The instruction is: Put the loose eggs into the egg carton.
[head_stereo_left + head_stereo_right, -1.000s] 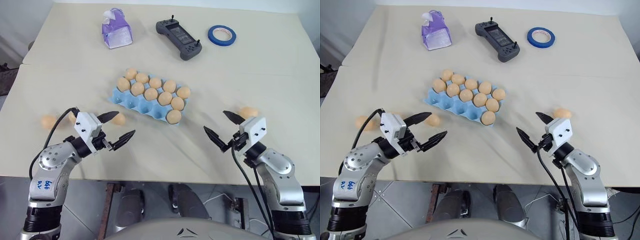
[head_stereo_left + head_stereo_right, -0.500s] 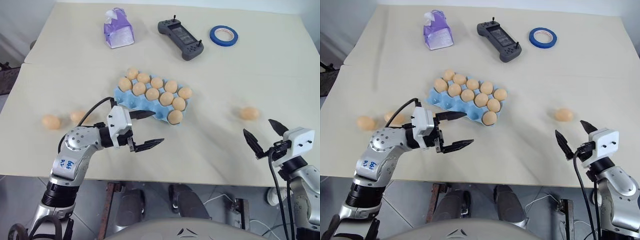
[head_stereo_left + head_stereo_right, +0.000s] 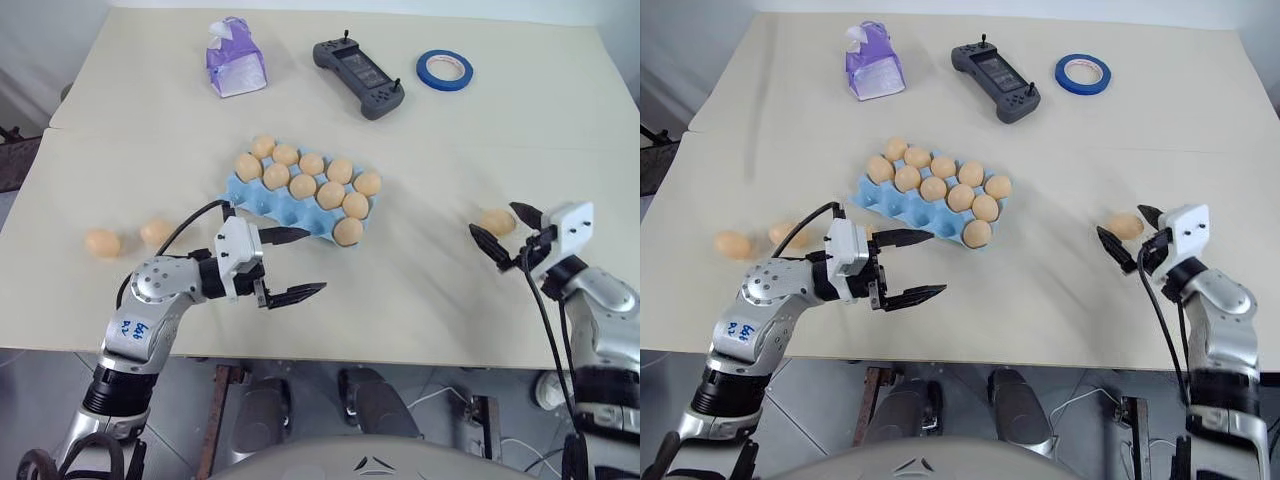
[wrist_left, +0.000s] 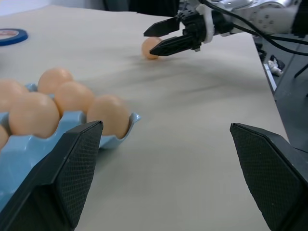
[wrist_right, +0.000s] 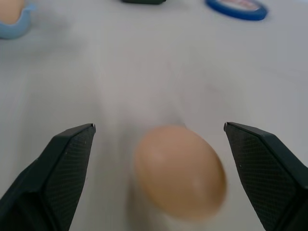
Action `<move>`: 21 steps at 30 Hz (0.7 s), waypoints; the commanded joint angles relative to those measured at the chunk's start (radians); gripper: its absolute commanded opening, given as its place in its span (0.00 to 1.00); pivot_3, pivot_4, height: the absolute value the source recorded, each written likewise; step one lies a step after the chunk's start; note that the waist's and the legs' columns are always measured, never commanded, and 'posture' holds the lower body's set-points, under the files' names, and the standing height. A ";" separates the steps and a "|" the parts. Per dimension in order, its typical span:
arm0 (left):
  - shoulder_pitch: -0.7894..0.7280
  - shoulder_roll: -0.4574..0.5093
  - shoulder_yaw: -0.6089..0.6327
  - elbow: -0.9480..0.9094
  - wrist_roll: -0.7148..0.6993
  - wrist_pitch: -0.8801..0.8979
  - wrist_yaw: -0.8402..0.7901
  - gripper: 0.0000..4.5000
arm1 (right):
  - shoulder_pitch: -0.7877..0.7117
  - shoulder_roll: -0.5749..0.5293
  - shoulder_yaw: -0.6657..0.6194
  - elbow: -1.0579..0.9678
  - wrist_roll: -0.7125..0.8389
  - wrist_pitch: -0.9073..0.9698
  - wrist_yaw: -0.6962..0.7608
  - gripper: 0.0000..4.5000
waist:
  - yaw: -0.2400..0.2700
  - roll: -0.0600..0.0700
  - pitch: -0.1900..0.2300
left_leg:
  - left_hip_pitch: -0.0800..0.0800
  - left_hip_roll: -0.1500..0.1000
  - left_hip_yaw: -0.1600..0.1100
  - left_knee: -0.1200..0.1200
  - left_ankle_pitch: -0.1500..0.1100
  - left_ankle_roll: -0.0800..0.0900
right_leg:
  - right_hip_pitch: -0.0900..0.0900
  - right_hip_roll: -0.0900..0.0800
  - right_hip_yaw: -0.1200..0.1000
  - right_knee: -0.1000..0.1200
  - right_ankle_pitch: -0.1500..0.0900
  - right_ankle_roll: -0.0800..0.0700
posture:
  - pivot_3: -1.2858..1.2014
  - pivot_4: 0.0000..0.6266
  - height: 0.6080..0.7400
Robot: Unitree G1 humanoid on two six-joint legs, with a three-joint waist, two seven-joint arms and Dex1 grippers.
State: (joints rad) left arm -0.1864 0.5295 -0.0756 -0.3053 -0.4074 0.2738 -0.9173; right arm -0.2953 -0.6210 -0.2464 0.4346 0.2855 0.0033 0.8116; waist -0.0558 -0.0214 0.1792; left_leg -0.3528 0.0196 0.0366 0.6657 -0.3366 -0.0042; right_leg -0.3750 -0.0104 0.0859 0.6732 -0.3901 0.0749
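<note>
A beige worktop (image 3: pixel 520 130) carries the blue egg carton (image 3: pixel 300 195), long axis slanting, its near row bare but for one egg. Right of the carton, the right claw (image 3: pixel 505 230) stands spread around a loose egg (image 3: pixel 497 222). The left claw (image 3: pixel 295 262), spread and empty, hovers just before the carton; two more eggs (image 3: pixel 130 238) lie left of it.

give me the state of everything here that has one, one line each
egg carton: lidless, eleven eggs in, front row mostly empty
egg on the right: loose on the table, between the open fingers, not gripped
two eggs on the left: loose on the table
left gripper: open, empty
right gripper: open around the right egg
</note>
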 commanded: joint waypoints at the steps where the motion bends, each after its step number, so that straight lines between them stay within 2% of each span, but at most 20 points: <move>1: 0.015 0.008 0.027 -0.061 -0.015 0.005 0.022 1.00 | -0.069 -0.014 0.020 0.131 -0.030 -0.069 0.042 0.86 | 0.000 0.000 0.000 | 0.000 0.000 0.000 0.000 0.000 0.000 | 0.000 0.000 0.000 0.000 0.000 0.000 | 0.52 0.24 1.00; 6: 0.051 0.010 0.059 -0.096 -0.020 0.017 0.058 1.00 | -0.119 0.002 0.035 0.149 -0.015 -0.098 0.086 0.49 | -0.001 0.000 0.000 | -0.001 0.000 0.000 0.001 0.001 -0.003 | 0.000 0.000 0.000 -0.001 0.000 0.001 | 0.52 0.24 1.00; 9: 0.084 0.007 0.109 -0.116 -0.034 0.031 0.099 1.00 | -0.117 0.026 0.063 0.015 0.015 -0.052 0.109 0.48 | -0.004 0.000 0.000 | -0.001 0.000 0.000 0.001 0.001 -0.002 | 0.000 0.000 0.000 -0.001 0.000 0.000 | 0.52 0.24 1.00; 13: 0.185 0.013 0.251 -0.141 -0.061 0.052 0.173 1.00 | -0.127 0.119 0.157 -0.341 0.136 0.165 0.102 0.48 | -0.024 0.001 0.001 | -0.001 0.002 0.000 0.000 0.001 -0.003 | -0.001 0.001 0.000 0.001 0.000 0.000 | 0.52 0.24 1.00; 15: 0.253 0.020 0.323 -0.146 -0.062 0.047 0.193 1.00 | -0.153 0.167 0.211 -0.443 0.153 0.253 0.066 0.48 | -0.028 0.001 0.001 | 0.000 0.003 -0.001 -0.001 0.001 -0.003 | -0.001 0.002 -0.002 0.002 0.000 0.000 | 0.52 0.24 1.00; 21: 0.353 0.029 0.422 -0.142 -0.059 0.027 0.214 1.00 | -0.224 0.282 0.331 -0.530 0.125 0.395 -0.028 0.48 | -0.005 0.000 0.001 | -0.002 0.000 -0.005 -0.001 0.001 -0.001 | -0.001 -0.002 -0.006 0.000 0.001 0.000 | 0.52 0.24 1.00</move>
State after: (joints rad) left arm 0.1580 0.5498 0.3162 -0.4203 -0.4527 0.3230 -0.7098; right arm -0.5071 -0.3542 0.0583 -0.0502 0.4121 0.3717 0.8078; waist -0.0607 -0.0218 0.1805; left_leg -0.3551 0.0194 0.0320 0.6650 -0.3361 -0.0045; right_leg -0.3763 -0.0131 0.0793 0.6724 -0.3895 0.0745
